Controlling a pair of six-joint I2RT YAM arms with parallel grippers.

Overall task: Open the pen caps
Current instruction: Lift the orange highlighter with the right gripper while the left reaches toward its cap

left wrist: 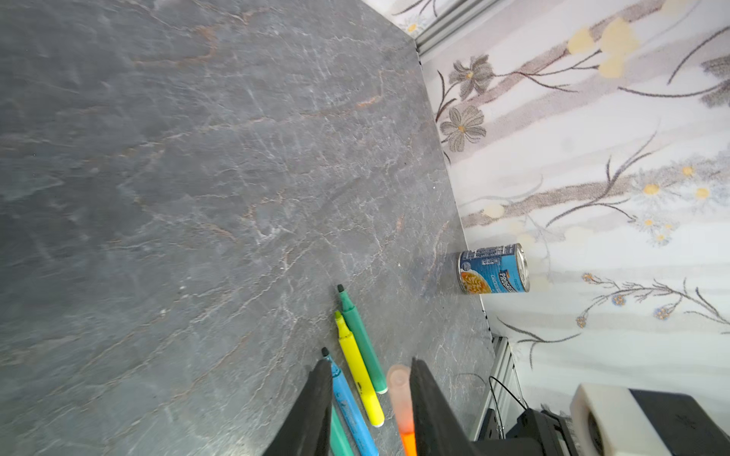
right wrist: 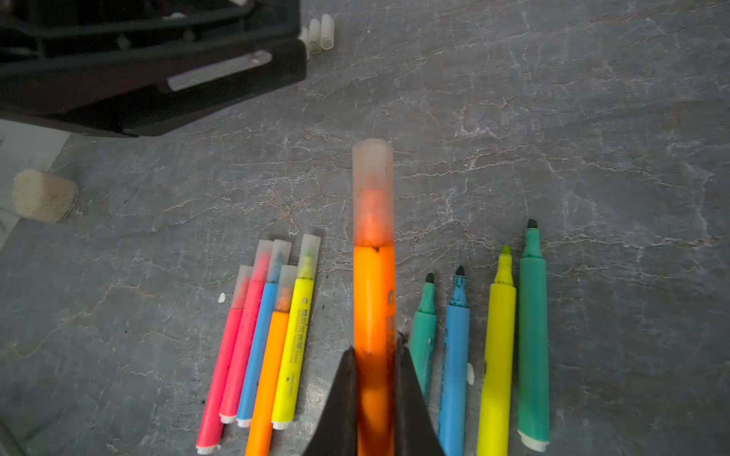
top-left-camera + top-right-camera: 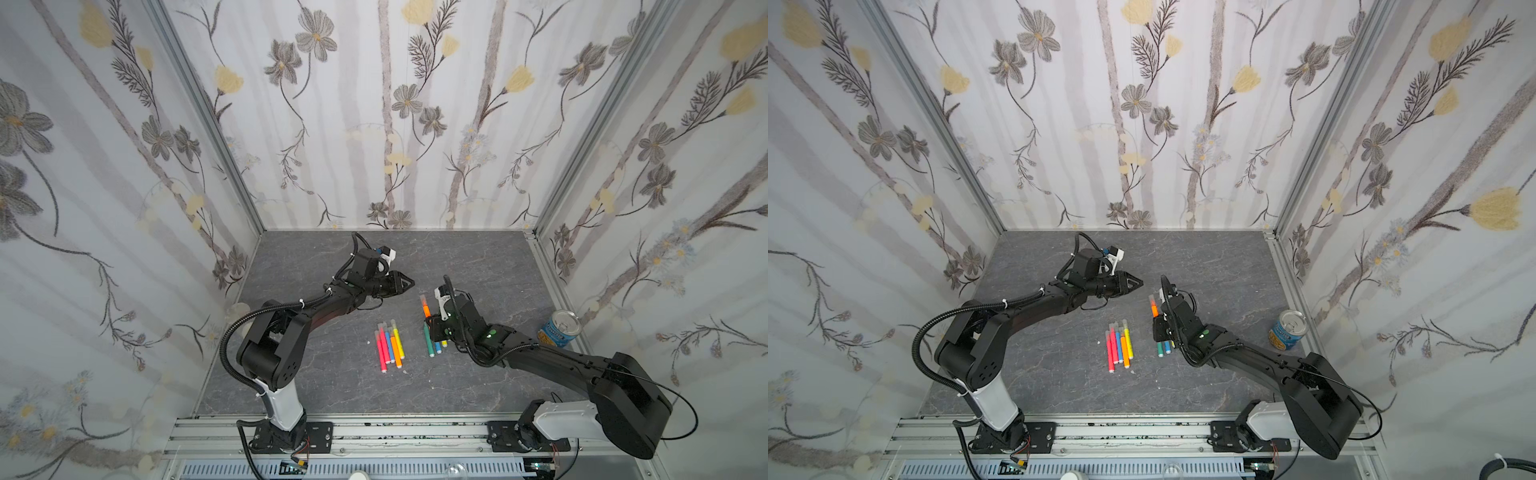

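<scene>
Three walls [image 3: 386, 124] papered with grey and yellow flowers close in the table on its left, far and right sides, joined at the corners by aluminium posts. An aluminium rail [image 3: 374, 432] carrying both arm bases runs along the near edge. The table [image 3: 478, 257] has a dark grey, slate-like top with pale veins. Its far half is bare, as is the strip between the pens and the rail.

The left arm [image 3: 291, 324] reaches from the near left toward the centre, and the right arm [image 3: 552, 361] stretches in from the near right. A soup can [image 3: 560, 328] stands upright at the right edge, just beside the wall and well apart from the pens.

The left gripper [image 3: 410, 283] hangs over mid-table with its jaws partly spread and nothing between them. The right gripper [image 2: 375, 347] is clenched on the barrel of an orange pen [image 2: 374, 296], held off the table with its capped end pointing far. Its cap [image 2: 373, 189] is on, near the left gripper's tip but apart from it.

Five capped pens [image 2: 260, 335] lie side by side left of the held pen: two pink, one blue, one orange, one yellow. Four uncapped pens [image 2: 497, 335] lie to its right, tips pointing far. Three loose caps [image 2: 322, 33] lie together farther off, beside the left gripper.
</scene>
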